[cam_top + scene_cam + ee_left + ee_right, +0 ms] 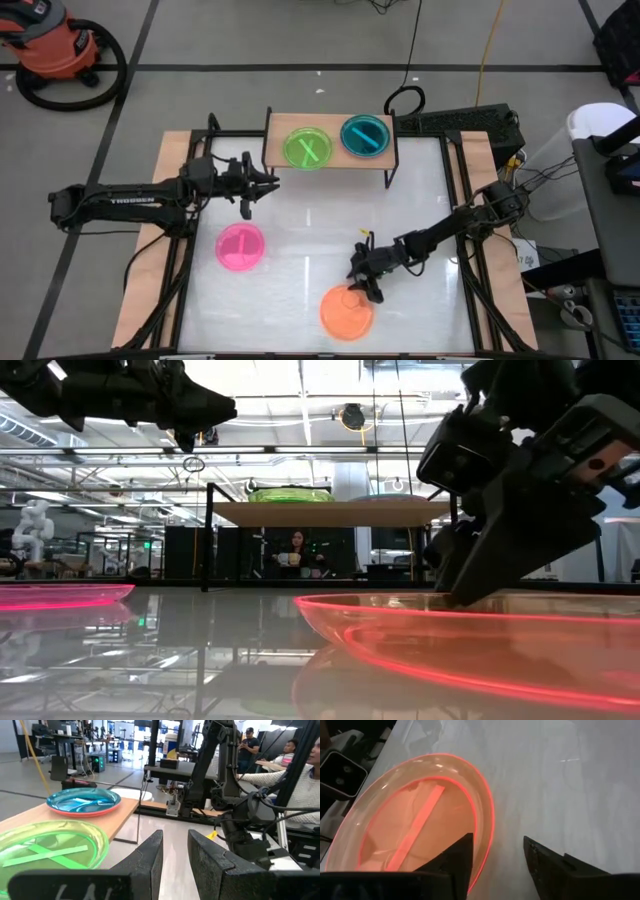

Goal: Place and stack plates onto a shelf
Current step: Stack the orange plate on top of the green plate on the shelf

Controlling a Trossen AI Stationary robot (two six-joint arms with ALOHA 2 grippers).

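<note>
Orange plate [470,640] fills the low view, right end effector [470,595] at its rim.

High view — left end effector [268,182], slightly parted and empty, hovers beside the shelf [275,128]; pink plate [240,247] lies below it on the counter [300,220].

Right wrist view — parted fingers [455,857] straddle the orange rim, not clamped.

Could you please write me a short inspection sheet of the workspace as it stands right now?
Surface: white tabletop, glossy.
Job's things: green plate and blue plate on the shelf; pink plate and orange plate on the tabletop.
Clutter: nothing seen on the tabletop.
Grippers: left gripper open, empty, near the shelf; right gripper open, straddling the orange plate's rim.
Cables: yellow cable on the floor.
Surroundings: orange vacuum; people beyond the table.
</note>
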